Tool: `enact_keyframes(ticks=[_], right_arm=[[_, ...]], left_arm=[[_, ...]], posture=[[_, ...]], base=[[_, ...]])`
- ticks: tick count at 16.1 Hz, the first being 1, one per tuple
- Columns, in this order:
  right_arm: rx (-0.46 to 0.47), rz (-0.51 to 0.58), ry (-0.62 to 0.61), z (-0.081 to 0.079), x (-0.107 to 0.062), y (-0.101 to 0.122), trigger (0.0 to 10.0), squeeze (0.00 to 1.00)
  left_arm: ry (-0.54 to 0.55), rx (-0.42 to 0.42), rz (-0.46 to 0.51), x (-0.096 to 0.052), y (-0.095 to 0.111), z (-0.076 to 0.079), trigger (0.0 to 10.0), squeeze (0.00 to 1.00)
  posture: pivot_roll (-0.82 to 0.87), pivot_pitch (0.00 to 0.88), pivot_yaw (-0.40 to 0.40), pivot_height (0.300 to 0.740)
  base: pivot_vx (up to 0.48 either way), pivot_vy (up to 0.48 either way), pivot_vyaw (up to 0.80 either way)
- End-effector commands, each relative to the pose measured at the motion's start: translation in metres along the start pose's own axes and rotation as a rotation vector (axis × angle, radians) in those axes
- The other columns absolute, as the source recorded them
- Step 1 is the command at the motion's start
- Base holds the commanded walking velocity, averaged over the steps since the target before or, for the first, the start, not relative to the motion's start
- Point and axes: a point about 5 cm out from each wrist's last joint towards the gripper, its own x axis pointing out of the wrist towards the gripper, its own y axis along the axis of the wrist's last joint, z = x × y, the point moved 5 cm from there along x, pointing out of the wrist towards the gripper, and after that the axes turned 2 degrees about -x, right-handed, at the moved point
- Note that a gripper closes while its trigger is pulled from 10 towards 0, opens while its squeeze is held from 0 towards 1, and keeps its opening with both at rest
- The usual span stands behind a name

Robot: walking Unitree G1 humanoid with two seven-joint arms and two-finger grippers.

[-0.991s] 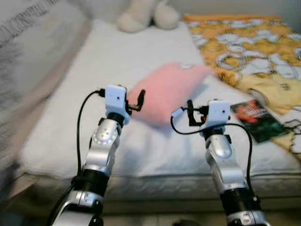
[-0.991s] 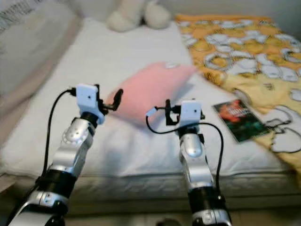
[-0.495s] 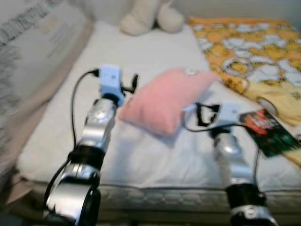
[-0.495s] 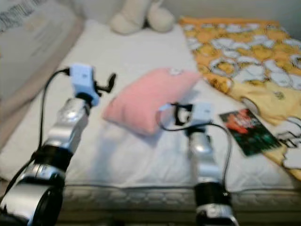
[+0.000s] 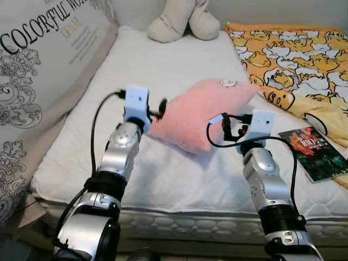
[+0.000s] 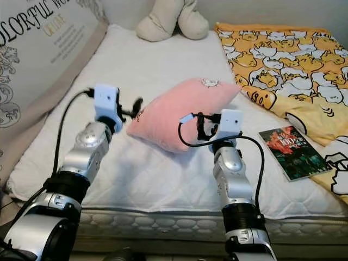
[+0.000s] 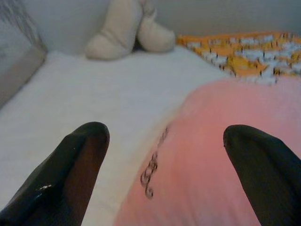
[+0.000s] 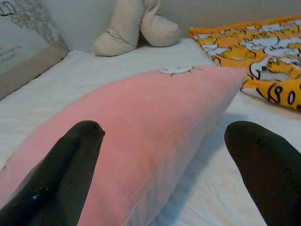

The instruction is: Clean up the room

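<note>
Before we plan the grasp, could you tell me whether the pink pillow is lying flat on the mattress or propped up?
Lying flat: the pink pillow rests on the mattress, with nothing propping it up.

Pink pillow (image 5: pixel 198 112) lying on the white bed (image 5: pixel 163 179), plump and soft, long axis slanting from the near left up toward the far right, small white patch near its far corner and a dark curly mark on the near left end. Dark-covered book (image 5: pixel 315 153) flat near the bed's right edge, just beside the yellow patterned blanket (image 5: pixel 296 60) spread over the right side. Cream plush toy (image 5: pixel 179 20) up against the head of the bed.
</note>
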Motion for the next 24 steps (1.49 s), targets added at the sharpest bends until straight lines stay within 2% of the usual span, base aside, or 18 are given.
enact_keyframes(ticks=[1,3,5,6,7,8,9,12,13,15,16,17,18,21,24], right_arm=[[0.009,-0.016,-0.010,0.005,-0.001,-0.003,10.0,0.00],[0.000,-0.020,-0.011,0.005,-0.005,-0.006,10.0,0.00],[-0.048,0.009,-0.026,0.012,-0.016,-0.003,10.0,0.00],[-0.048,0.009,-0.026,0.012,-0.016,-0.003,10.0,0.00],[-0.084,-0.005,-0.028,0.021,-0.028,-0.009,10.0,0.00],[-0.095,-0.014,-0.032,0.025,-0.034,-0.013,10.0,0.00],[-0.105,-0.030,-0.054,0.035,-0.045,-0.019,10.0,0.00],[-0.109,-0.031,-0.072,0.038,-0.055,-0.019,10.0,0.00],[-0.110,-0.027,-0.073,0.036,-0.056,-0.018,10.0,0.00],[-0.131,0.002,-0.020,0.019,-0.063,-0.013,10.0,0.00],[-0.134,0.003,0.014,0.013,-0.066,-0.013,10.0,0.00],[-0.139,-0.020,0.088,0.002,-0.072,-0.017,10.0,0.00],[-0.139,-0.063,0.144,-0.002,-0.079,-0.025,10.0,0.00],[-0.151,-0.107,0.165,0.003,-0.089,-0.033,10.0,0.00],[-0.148,-0.126,0.189,-0.001,-0.094,-0.035,10.0,0.00]], left_arm=[[0.000,0.001,-0.025,0.002,-0.002,-0.007,10.0,0.00],[0.037,-0.035,-0.079,0.002,-0.010,-0.025,10.0,0.00],[0.087,-0.091,-0.148,0.000,-0.024,-0.043,10.0,0.00],[0.087,-0.091,-0.148,0.000,-0.024,-0.043,10.0,0.00],[0.113,-0.158,-0.177,0.001,-0.028,-0.046,10.0,0.00],[0.117,-0.189,-0.183,0.002,-0.029,-0.045,10.0,0.00],[0.109,-0.251,-0.186,0.005,-0.029,-0.040,10.0,0.00],[0.074,-0.277,-0.196,0.009,-0.031,-0.024,10.0,0.00],[0.067,-0.282,-0.199,0.010,-0.032,-0.020,10.0,0.00],[0.015,-0.302,-0.210,0.011,-0.038,0.002,10.0,0.00],[0.013,-0.303,-0.213,0.011,-0.040,0.005,10.0,0.00],[0.019,-0.298,-0.223,0.011,-0.043,0.008,10.0,0.00],[0.027,-0.287,-0.232,0.010,-0.046,0.009,10.0,0.00],[0.048,-0.258,-0.243,0.010,-0.048,0.011,10.0,0.00],[0.042,-0.263,-0.261,0.010,-0.051,0.018,10.0,0.00]], posture=[[-0.02,0.000,0.029,0.727],[-0.03,0.000,0.028,0.727],[-0.05,0.000,0.016,0.727],[-0.05,0.000,0.016,0.727],[-0.07,0.011,0.011,0.727],[-0.07,0.013,0.011,0.727],[-0.10,0.025,0.012,0.727],[-0.13,0.037,0.021,0.727],[-0.15,0.041,0.025,0.727],[-0.17,0.052,0.037,0.727],[-0.17,0.058,0.038,0.727],[-0.18,0.062,0.038,0.727],[-0.18,0.069,0.037,0.727],[-0.20,0.083,0.036,0.727],[-0.21,0.085,0.039,0.727]], base=[[0.000,0.000,0.00],[0.000,0.000,0.00],[0.000,0.000,0.00],[0.000,0.000,0.00],[0.000,0.000,0.00],[0.000,0.000,0.00],[0.000,0.000,0.00],[0.000,0.000,0.00],[0.000,0.000,0.00],[0.000,0.000,0.00],[0.000,0.000,0.00],[0.000,0.000,0.00],[0.000,0.000,0.00],[0.000,0.000,0.00],[0.000,0.000,0.00]])
